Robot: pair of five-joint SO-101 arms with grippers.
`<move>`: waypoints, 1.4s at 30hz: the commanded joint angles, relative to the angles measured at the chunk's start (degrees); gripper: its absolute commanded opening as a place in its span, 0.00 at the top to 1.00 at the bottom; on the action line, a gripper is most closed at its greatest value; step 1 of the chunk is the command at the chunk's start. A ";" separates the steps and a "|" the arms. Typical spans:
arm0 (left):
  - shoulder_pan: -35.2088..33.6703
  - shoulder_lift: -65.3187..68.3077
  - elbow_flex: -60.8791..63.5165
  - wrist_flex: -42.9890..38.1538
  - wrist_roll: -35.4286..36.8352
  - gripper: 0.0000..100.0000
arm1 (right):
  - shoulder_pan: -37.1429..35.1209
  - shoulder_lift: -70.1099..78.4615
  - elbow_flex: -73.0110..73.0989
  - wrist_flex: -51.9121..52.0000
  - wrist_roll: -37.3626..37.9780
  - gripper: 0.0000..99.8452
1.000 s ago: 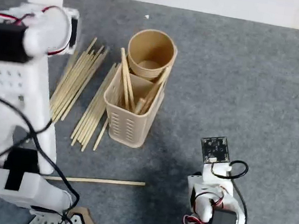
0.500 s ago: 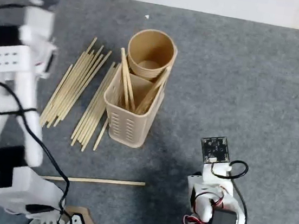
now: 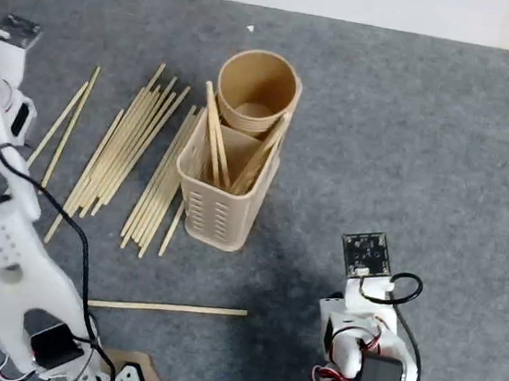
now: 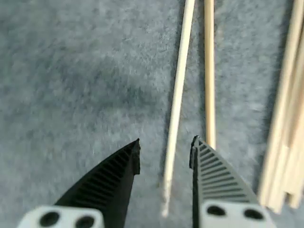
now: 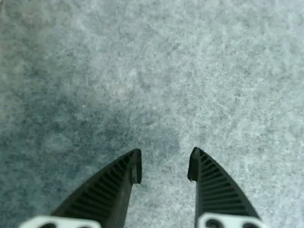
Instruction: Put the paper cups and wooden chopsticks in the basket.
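A beige slotted basket (image 3: pixel 218 206) stands mid-table with a brown paper cup (image 3: pixel 257 93) in its far end and several wooden chopsticks (image 3: pixel 214 144) leaning inside. Loose chopsticks (image 3: pixel 130 147) lie in two bundles left of the basket. Two more chopsticks (image 3: pixel 62 130) lie at the far left, under my left arm (image 3: pixel 0 108). My left gripper (image 4: pixel 166 145) is open low over the carpet, one pale chopstick (image 4: pixel 178 104) running between its fingers and a second chopstick (image 4: pixel 209 71) just beside one fingertip. My right gripper (image 5: pixel 164 164) hangs open over bare carpet.
A single chopstick (image 3: pixel 166 307) lies crosswise in front of the basket. The right arm (image 3: pixel 365 353) sits folded at the front right. Grey carpet (image 3: pixel 426 156) covers the table, with open room right of the basket.
My left arm has swung leftward, from over the chopstick bundles to the far left. Two separate chopsticks now show there. The right arm has not moved.
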 commanded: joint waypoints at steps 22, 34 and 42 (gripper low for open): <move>4.00 26.07 -43.56 18.90 -6.24 0.73 | 0.57 -0.75 6.73 0.31 0.62 0.83; 6.73 26.07 -36.79 11.34 3.34 0.73 | 0.57 -0.75 6.73 0.31 0.62 0.83; 3.12 25.98 -37.14 7.74 3.87 0.76 | 0.57 -0.75 6.73 0.31 0.62 0.83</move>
